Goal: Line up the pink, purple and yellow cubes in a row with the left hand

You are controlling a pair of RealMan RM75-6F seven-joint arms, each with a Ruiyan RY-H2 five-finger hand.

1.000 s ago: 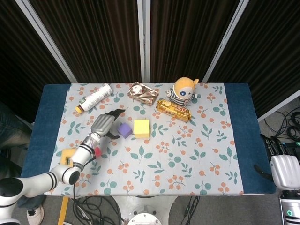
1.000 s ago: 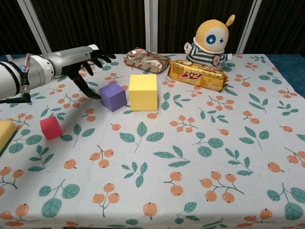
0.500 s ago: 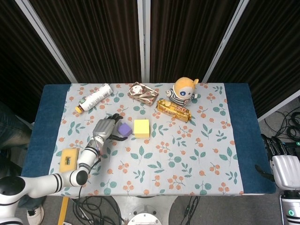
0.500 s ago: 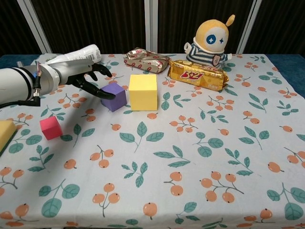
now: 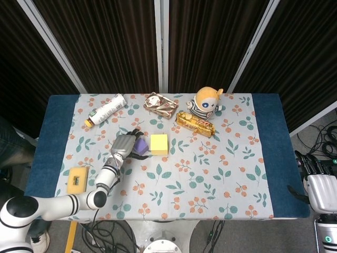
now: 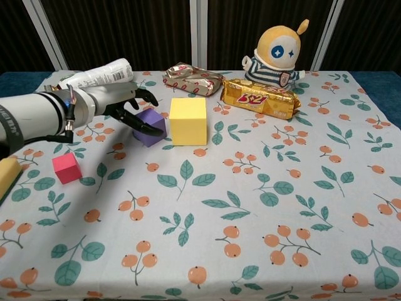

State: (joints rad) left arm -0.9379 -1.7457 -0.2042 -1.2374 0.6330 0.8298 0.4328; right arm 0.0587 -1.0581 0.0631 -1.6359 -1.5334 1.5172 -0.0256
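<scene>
The purple cube (image 6: pixel 152 127) sits on the cloth just left of the yellow cube (image 6: pixel 188 120), almost touching it. My left hand (image 6: pixel 122 102) reaches in from the left and brackets the purple cube. Its thumb lies across the cube's front-left face and its fingers (image 6: pixel 148 96) stretch over the back edge. The cube still rests flat on the table. The pink cube (image 6: pixel 66 168) lies apart at the near left. In the head view my left hand (image 5: pixel 125 144) hides part of the purple cube (image 5: pixel 141 143), and the arm covers the pink cube. My right hand (image 5: pixel 318 184) hangs off the table's right side.
A plush toy (image 6: pixel 277 51), a gold snack pack (image 6: pixel 259 98) and a foil packet (image 6: pixel 192 78) line the back. A white bottle (image 5: pixel 107 110) lies at the back left. A yellow sponge (image 5: pixel 77 179) sits at the near left edge.
My left hand has slid right and forward, from beside the purple cube to bracketing it with thumb and fingers. The cubes have not moved.
</scene>
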